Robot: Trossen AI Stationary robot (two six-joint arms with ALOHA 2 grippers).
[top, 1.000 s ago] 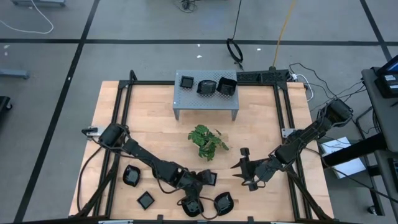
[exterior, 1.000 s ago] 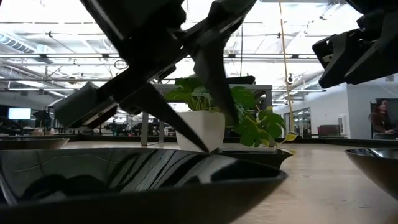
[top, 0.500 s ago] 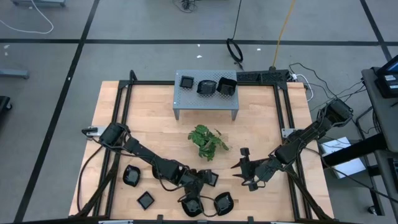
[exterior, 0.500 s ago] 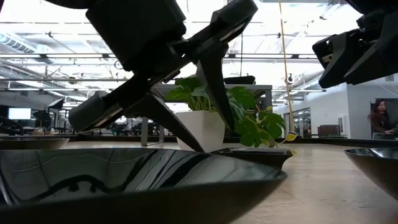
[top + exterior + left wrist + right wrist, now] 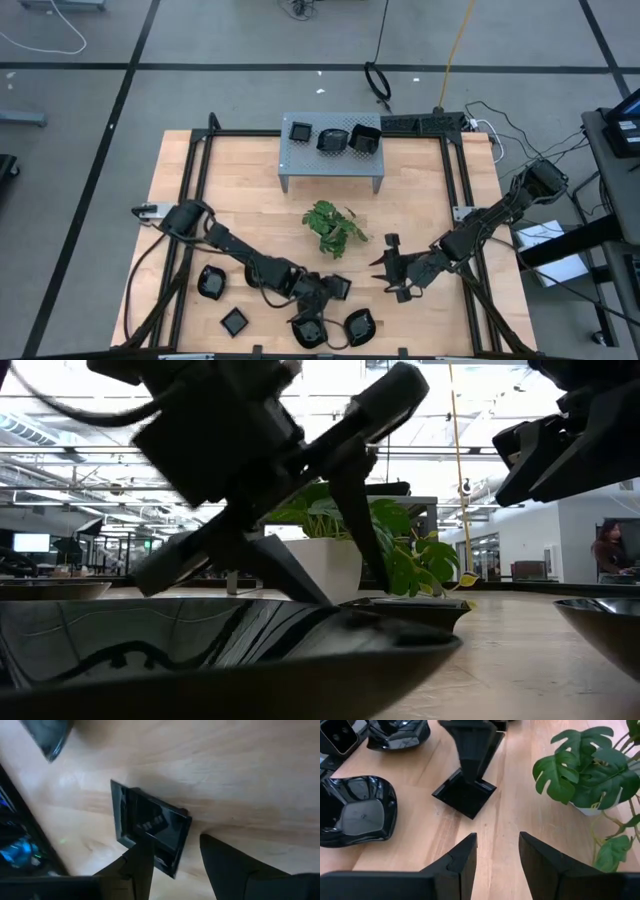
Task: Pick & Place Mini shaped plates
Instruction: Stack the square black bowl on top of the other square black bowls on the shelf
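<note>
No text, label, brand, number or sign can be read on anything in these four views

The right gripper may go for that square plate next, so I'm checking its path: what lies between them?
Only bare wooden table separates the open right gripper from the square plate, shown in the right wrist view. The left gripper already stands on that plate.

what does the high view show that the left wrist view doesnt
Only the high view shows the grey stand carrying three black plates, the plant, the right gripper hovering open beside it, and the other plates along the near edge. Only the left wrist view shows one finger over the square plate's rim. Both show that square plate at the open left gripper.
</note>
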